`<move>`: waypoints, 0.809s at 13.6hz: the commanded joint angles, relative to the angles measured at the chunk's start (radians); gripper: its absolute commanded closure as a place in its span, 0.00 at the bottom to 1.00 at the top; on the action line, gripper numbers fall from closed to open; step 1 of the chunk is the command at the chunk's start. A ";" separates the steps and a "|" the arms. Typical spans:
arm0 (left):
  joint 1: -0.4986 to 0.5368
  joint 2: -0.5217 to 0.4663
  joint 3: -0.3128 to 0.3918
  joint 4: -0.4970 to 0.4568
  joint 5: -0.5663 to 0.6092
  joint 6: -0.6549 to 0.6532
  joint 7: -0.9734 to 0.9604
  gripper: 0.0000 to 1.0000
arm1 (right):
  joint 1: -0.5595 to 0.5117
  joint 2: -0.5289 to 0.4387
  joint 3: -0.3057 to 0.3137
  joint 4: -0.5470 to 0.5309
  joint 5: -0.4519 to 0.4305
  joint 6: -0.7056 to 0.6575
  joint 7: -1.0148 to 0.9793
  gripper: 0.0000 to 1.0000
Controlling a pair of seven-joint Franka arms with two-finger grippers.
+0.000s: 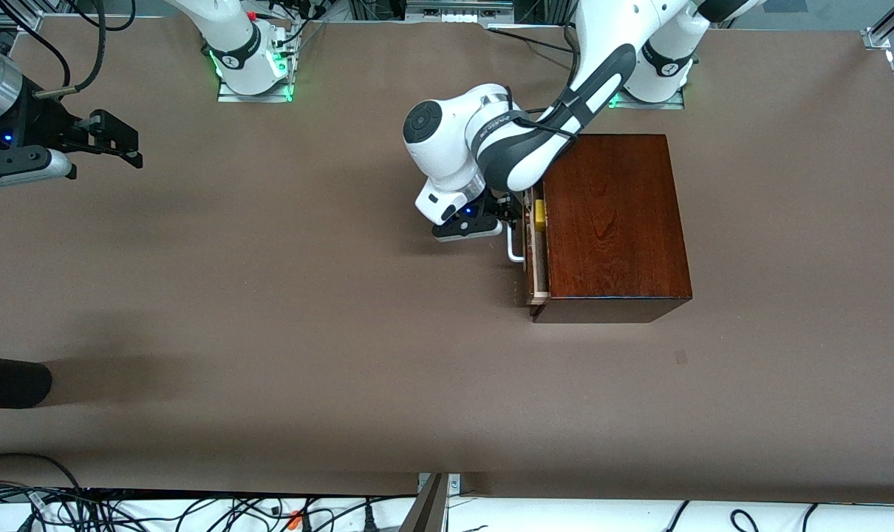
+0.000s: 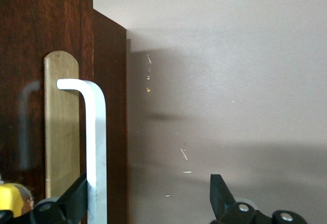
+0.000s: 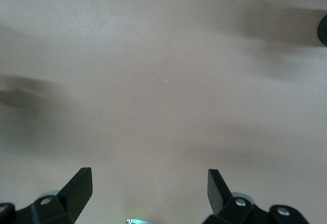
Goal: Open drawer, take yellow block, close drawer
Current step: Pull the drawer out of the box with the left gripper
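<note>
The drawer (image 1: 538, 266) is pulled a little way out of the dark reddish-brown wooden box (image 1: 613, 222). Its white handle (image 1: 514, 249) faces the right arm's end of the table. The yellow block (image 1: 539, 214) lies in the open gap of the drawer. My left gripper (image 1: 507, 216) is open at the handle. In the left wrist view the handle (image 2: 96, 147) stands just inside one finger (image 2: 76, 201), and the gripper (image 2: 148, 196) holds nothing. A corner of the yellow block (image 2: 10, 198) shows there. My right gripper (image 1: 114, 140) waits open over bare table at its end, also seen in the right wrist view (image 3: 149, 188).
A dark rounded object (image 1: 11, 383) lies at the table's edge toward the right arm's end, nearer to the front camera. Cables (image 1: 159, 510) run along the table's front edge. The brown table (image 1: 306, 310) spreads wide in front of the drawer.
</note>
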 commanded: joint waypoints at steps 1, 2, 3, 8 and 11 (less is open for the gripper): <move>-0.040 0.070 0.002 0.113 -0.013 -0.012 -0.028 0.00 | -0.006 0.002 0.002 0.009 -0.007 -0.014 -0.001 0.00; -0.049 0.080 0.002 0.128 -0.013 -0.012 -0.033 0.00 | -0.006 0.002 0.002 0.009 -0.007 -0.014 -0.001 0.00; -0.054 0.085 0.002 0.136 -0.013 -0.012 -0.037 0.00 | -0.006 0.002 0.002 0.009 -0.007 -0.014 -0.001 0.00; -0.090 0.130 0.002 0.219 -0.013 -0.012 -0.050 0.00 | -0.006 0.002 0.002 0.009 -0.007 -0.014 -0.001 0.00; -0.112 0.140 0.004 0.244 -0.031 -0.012 -0.053 0.00 | -0.006 0.002 -0.001 0.009 -0.007 -0.014 -0.001 0.00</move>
